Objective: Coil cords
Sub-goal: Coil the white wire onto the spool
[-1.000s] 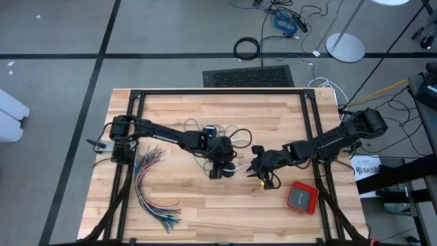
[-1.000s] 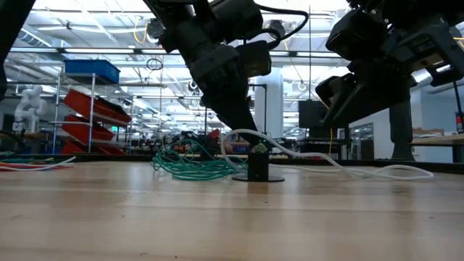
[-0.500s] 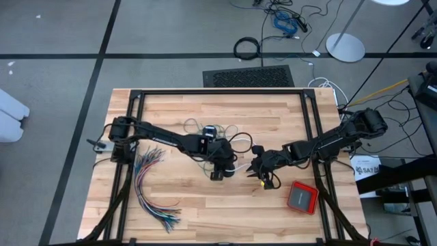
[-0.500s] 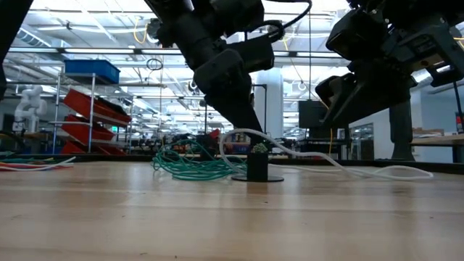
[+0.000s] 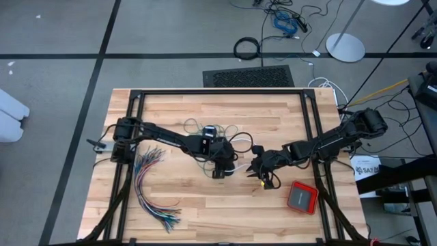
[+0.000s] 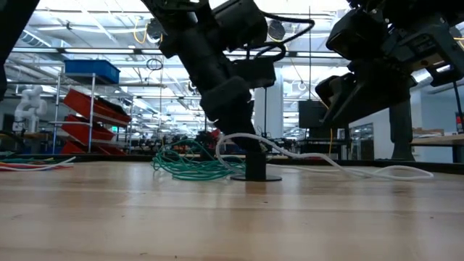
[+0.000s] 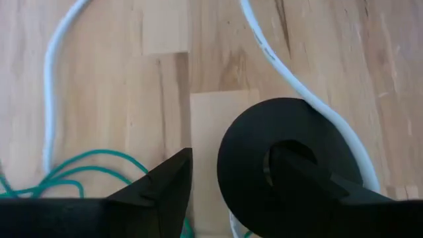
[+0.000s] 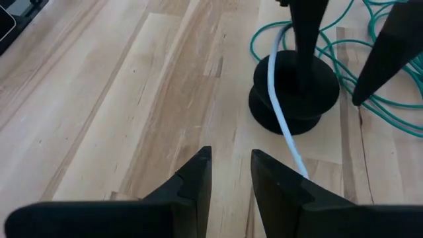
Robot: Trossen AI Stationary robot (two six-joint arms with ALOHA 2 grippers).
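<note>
The teal cord is the leftmost bit of the job: a loose tangle on the table near its middle, just at 9 o'clock of a black spool in the low view, nowhere near coiled. Moving right, the left gripper has dropped down onto that spool over the last second. A second ago its tip hung above the post and you could see the green-topped post clearly; now the gripper covers it. Its jaws have spread wide too, one finger beside the spool's flange and the other over the hub, nothing pinched. My read is it's letting go or re-setting on the spool rather than winding, so the coiling is paused. A white cord drapes over the spool and runs off toward 3 o'clock; I can't tell whether it's the teal cord's tail. Further right, the right gripper hasn't budged, hovering just at 3 o'clock of the spool with its fingers slightly apart and empty. At about 4 o'clock from it sits a red box, untouched.
</note>
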